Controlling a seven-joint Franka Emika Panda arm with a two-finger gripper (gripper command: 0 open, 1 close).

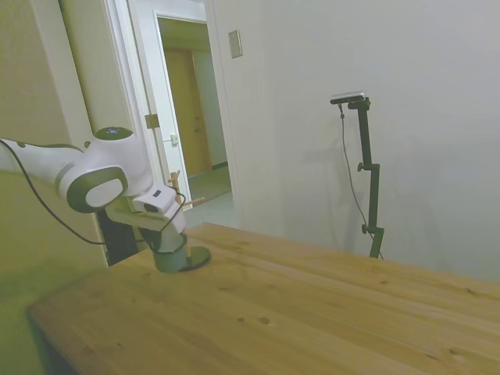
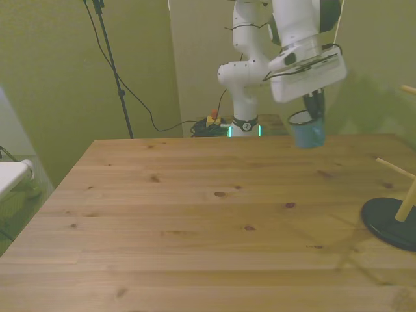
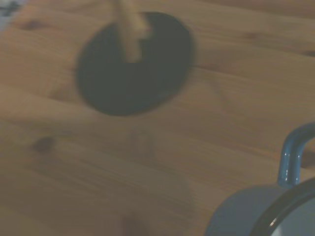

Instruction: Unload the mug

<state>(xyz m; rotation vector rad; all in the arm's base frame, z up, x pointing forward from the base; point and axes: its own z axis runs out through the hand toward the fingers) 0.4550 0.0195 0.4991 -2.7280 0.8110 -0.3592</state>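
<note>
The mug (image 2: 307, 130) is pale blue-grey with a dark rim. It hangs in the air under my gripper (image 2: 312, 116), which is shut on its rim, over the far part of the table toward the front view's right. The side view shows the mug (image 1: 169, 256) low over the table's left end, with my gripper (image 1: 166, 241) above it. In the wrist view the mug (image 3: 261, 209) and its handle (image 3: 291, 155) show up close at one corner, apart from the stand's base.
A wooden peg stand with a dark round base (image 2: 392, 223) and slanted pegs (image 2: 395, 170) stands at the front view's right edge. The side view shows the base (image 1: 197, 256) just behind the mug. An open doorway (image 1: 191, 117) lies beyond the table.
</note>
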